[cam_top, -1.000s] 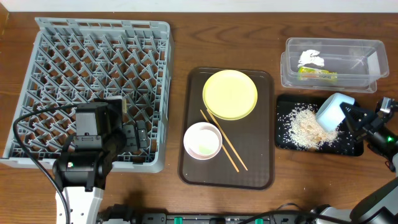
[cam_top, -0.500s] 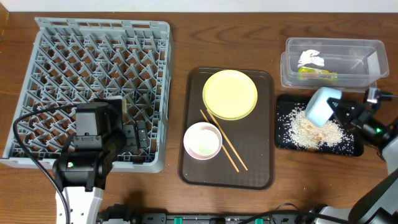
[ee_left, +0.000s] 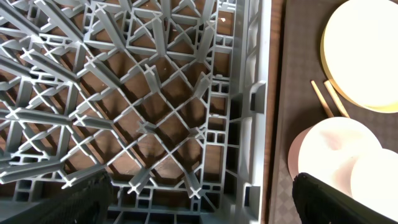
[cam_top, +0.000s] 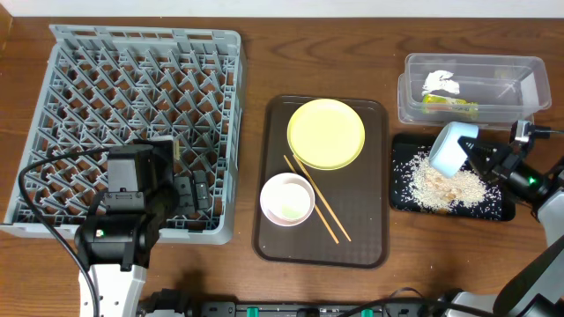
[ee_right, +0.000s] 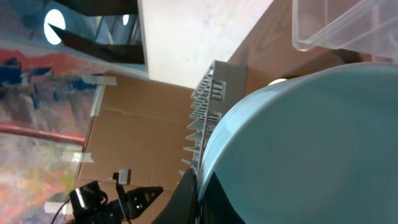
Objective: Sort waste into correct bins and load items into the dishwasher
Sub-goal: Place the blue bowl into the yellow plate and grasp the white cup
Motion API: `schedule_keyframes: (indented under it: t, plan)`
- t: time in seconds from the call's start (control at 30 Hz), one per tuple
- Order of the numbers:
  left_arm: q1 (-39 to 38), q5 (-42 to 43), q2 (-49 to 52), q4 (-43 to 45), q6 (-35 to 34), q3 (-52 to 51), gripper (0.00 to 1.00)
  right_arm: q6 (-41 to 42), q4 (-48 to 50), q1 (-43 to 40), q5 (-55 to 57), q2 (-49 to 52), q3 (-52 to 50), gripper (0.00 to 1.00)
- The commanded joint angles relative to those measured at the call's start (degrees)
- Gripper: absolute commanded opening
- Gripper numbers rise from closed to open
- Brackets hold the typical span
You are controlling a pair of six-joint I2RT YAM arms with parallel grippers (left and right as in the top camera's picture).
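1. Pale blue and glossy, the light blue bowl (cam_top: 451, 148) is tipped on its side, its rim pinched in my right claw (cam_top: 480, 158) above the black tray (cam_top: 502, 210) of rice scraps (cam_top: 432, 180).
2. My left claw (ee_left: 202, 202) hangs spread wide over the grey dish rack (cam_top: 132, 79).
3. On the brown tray (cam_top: 370, 246): one pink-white bowl (cam_top: 287, 199), one yellow plate (cam_top: 325, 133), two chopsticks (cam_top: 317, 201).

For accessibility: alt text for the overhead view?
The right pincer holds a light blue bowl tilted over a black tray of rice scraps. A brown tray at centre carries a yellow plate, pale bowl and chopsticks; the left pincer hangs open over a grey dish rack.
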Motion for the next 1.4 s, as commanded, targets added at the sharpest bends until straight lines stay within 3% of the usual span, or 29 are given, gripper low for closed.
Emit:
schedule_keyframes:
  t: [0.0,0.23,0.43,0.73,1.03,1.37]
  plan:
    - [-0.2,0.4,0.0,-0.1,-0.1,1.5,0.94,-0.6,0.2,0.5,-0.5,-0.7,-0.3,0.01]
    - [-0.2,0.4,0.0,-0.1,0.0,1.5,0.94,3.3,-0.4,2.1,9.6,-0.9,-0.2,0.01]
    - [-0.2,0.4,0.0,-0.1,0.0,1.5,0.94,3.4,-1.4,8.7,14.3,-3.5,2.0,0.01]
    - [-0.2,0.4,0.0,-0.1,0.0,1.5,0.94,0.2,-11.2,28.5,38.6,-6.1,14.5,0.01]
    - [-0.2,0.4,0.0,-0.2,-0.1,1.5,0.94,-6.4,-5.3,51.2,69.0,-4.7,16.4,0.01]
    - [-0.2,0.4,0.0,-0.3,-0.1,1.5,0.94,-9.1,2.6,64.7,76.1,6.7,16.4,0.01]
